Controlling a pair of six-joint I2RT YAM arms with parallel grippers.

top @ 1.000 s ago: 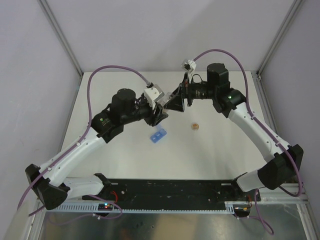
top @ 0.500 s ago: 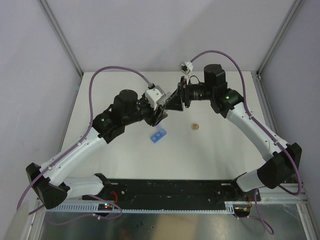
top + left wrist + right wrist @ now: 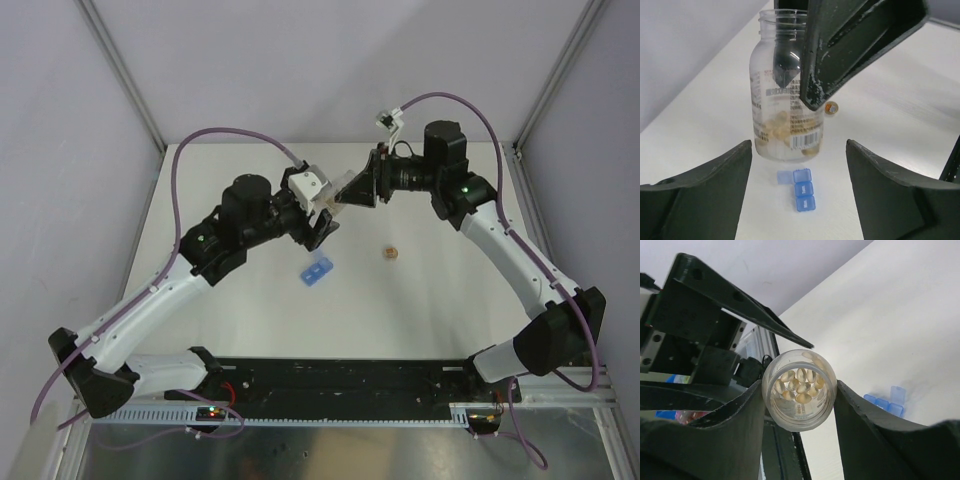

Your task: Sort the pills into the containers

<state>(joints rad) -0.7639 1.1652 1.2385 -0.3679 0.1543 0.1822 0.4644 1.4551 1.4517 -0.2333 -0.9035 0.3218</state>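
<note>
Right wrist: right gripper (image 3: 799, 407) snug around clear bottle (image 3: 799, 389), left gripper (image 3: 799, 150) agape.

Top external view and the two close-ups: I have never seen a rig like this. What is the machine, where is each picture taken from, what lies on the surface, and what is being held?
The machine is two robot arms bolted at the near edge of a white table. The wide picture looks down from above and behind them. The other two come from a camera on each wrist, so the big dark shapes at their edges are that arm's own fingers. The right claw grips a clear, uncapped bottle with pale capsules inside. The left claw is open, its fingers apart from the bottle. On the table lie a blue strip of three small boxes, one lid apparently open, and a small orange-brown piece too small to identify.
</note>
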